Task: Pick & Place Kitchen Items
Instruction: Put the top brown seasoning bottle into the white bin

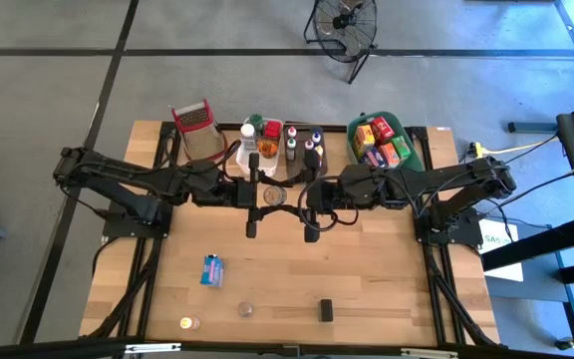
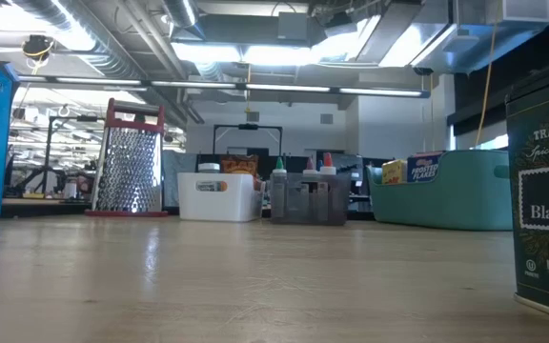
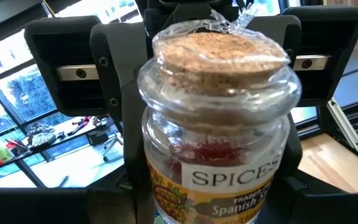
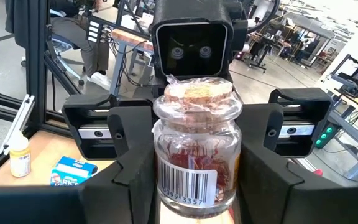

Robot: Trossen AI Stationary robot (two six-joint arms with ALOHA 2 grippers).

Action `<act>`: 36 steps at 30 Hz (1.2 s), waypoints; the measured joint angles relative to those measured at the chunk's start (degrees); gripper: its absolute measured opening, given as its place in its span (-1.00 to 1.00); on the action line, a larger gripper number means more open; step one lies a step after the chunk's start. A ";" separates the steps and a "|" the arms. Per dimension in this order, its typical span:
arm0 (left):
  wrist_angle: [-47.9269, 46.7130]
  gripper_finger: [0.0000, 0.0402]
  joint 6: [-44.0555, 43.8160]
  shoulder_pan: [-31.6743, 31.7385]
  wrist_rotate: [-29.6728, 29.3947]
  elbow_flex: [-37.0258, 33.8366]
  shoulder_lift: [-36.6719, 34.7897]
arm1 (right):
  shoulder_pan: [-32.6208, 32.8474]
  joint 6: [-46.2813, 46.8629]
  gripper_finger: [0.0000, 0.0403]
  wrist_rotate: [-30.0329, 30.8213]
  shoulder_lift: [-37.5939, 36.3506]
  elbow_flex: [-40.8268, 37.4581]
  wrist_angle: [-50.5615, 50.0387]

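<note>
High view: the two arms meet at the centre of the frame, and the left gripper (image 1: 264,196) and right gripper (image 1: 289,196) face each other across a small round jar (image 1: 273,196), seen only as a pale disc between the dark fingers; its label is too small to read from here. Behind, along the upper edge of the table (image 1: 387,269), stand a grater (image 1: 196,128), a white bin (image 1: 252,158), a grey bin of bottles (image 1: 303,150) and a green bin (image 1: 384,140) with coloured boxes. In the lower part lie a blue box (image 1: 211,269), a dark tin (image 1: 325,309) and two small round items.

Low view: neither arm nor the jar shows. The blue box is cut off at the left edge and the dark tin at the right edge.

Left wrist view: the jar fills the middle, glass with a cork stopper under clear wrap, red threads inside, label reading "SPICES". The left fingers (image 3: 110,118) press its sides.

Right wrist view: the same jar shows its barcode side, with the right fingers (image 4: 132,168) closed against it as well. The blue box lies at lower left.
</note>
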 joint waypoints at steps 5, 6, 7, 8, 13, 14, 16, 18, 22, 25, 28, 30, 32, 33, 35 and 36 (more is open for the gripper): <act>0.00 -0.08 0.13 0.00 0.02 0.00 0.00 | 0.12 -0.28 -0.07 0.02 0.00 0.00 0.02; 0.00 -0.07 0.30 0.00 0.06 0.00 0.00 | 0.26 -0.70 -0.07 0.02 0.00 0.00 0.04; 0.00 -0.06 0.46 0.00 0.25 0.00 0.00 | 0.37 -1.22 -0.07 0.02 0.00 0.00 0.08; 0.01 -0.05 0.47 0.00 0.66 0.00 0.00 | 0.54 -1.70 -0.07 0.00 0.00 0.00 0.09; -0.39 0.02 0.35 -0.09 1.33 0.15 -0.11 | 1.58 -3.56 -0.07 0.82 0.04 -0.06 0.85; -0.41 0.04 0.56 -0.07 1.31 0.19 -0.13 | 1.81 -4.08 -0.07 1.54 0.04 -0.09 0.97; -0.42 0.08 0.92 -0.07 1.12 0.22 -0.15 | 2.31 -4.51 -0.07 3.52 0.07 -0.12 1.20; -0.51 0.13 1.07 -0.06 1.01 0.28 -0.25 | 2.81 -5.21 -0.07 5.01 0.13 -0.17 1.88; -0.82 0.21 1.05 -0.04 0.47 0.33 -0.31 | 3.79 -7.32 -0.07 6.03 0.20 -0.23 2.80; -1.47 0.26 3.19 -0.06 -0.57 0.48 -0.33 | 4.88 -8.70 -0.07 9.68 -0.06 -0.27 3.13; -2.23 0.30 4.04 -0.09 -2.85 0.55 -0.33 | 5.95 -9.24 -0.07 14.28 -0.24 -0.33 2.59; -2.72 0.31 4.06 -0.09 -3.88 0.64 -0.33 | 6.71 -9.26 -0.07 16.44 -1.12 -0.46 1.08; -3.49 0.31 4.29 -0.11 -4.18 0.85 -0.64 | 7.24 -8.89 -0.07 18.18 -1.55 -0.44 0.19; -3.96 0.30 4.37 -0.11 -4.29 0.85 -0.72 | 7.66 -8.48 -0.07 19.62 -1.93 -0.44 -0.79; -4.85 0.30 4.30 -0.09 -4.43 0.86 -0.69 | 8.10 -7.38 -0.07 23.16 -2.27 -0.50 -2.78; -5.42 0.29 4.30 -0.09 -4.58 0.93 -0.75 | 8.35 -7.02 -0.07 24.45 -2.27 -0.49 -3.13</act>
